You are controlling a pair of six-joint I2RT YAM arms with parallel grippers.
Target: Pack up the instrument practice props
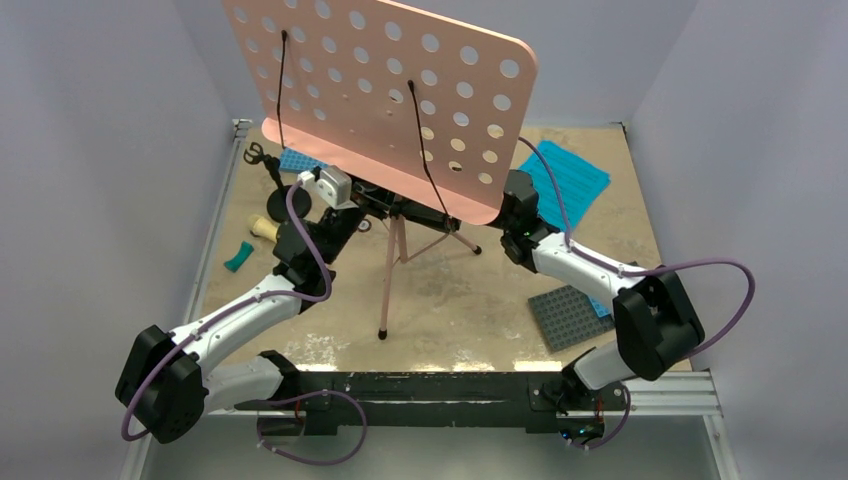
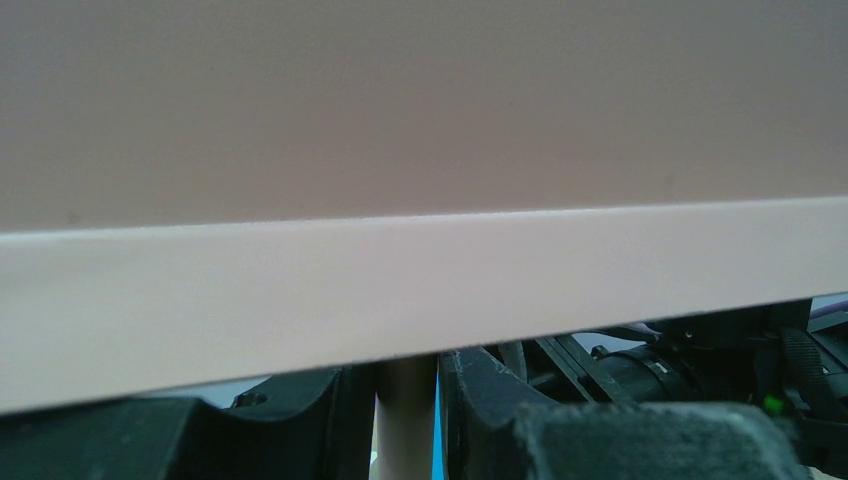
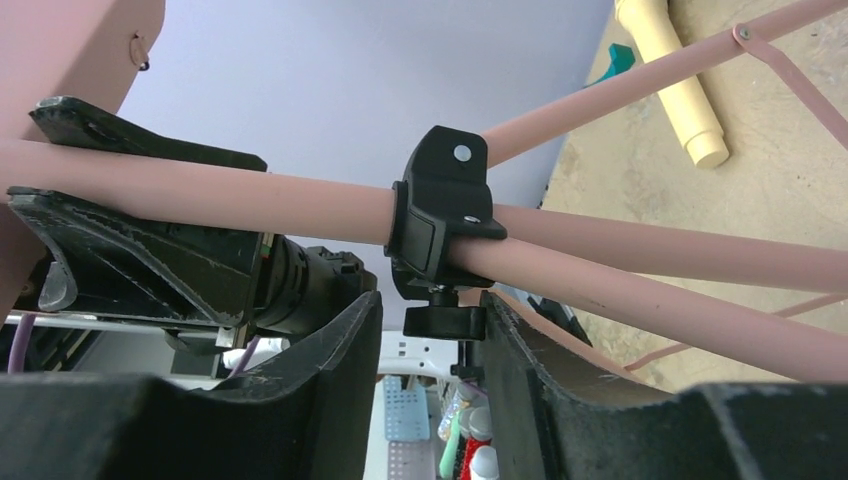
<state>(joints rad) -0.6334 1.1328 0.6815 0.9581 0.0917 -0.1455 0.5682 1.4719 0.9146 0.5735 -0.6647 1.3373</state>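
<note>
The pink music stand (image 1: 392, 268) stands mid-table on its tripod, its hole-dotted board (image 1: 380, 90) tilted toward the camera. My left gripper (image 1: 378, 213) is shut on the stand's pole (image 2: 405, 420) just under the board's lip (image 2: 420, 290). My right gripper (image 3: 425, 340) is open around the black knob (image 3: 445, 322) of the pole's clamp collar (image 3: 440, 215); the knob touches the right finger. The cyan sheet-music pages (image 1: 570, 180) lie at back right. The cream microphone (image 1: 263, 228) lies at left, also in the right wrist view (image 3: 670, 80). The black mic stand (image 1: 262, 160) stands at back left.
A grey studded baseplate (image 1: 568, 316) lies at front right by my right arm. A blue baseplate (image 1: 300, 160) shows under the board's left edge. A teal piece (image 1: 238, 257) lies near the table's left rail (image 1: 215, 230). The tripod legs spread over the table's middle.
</note>
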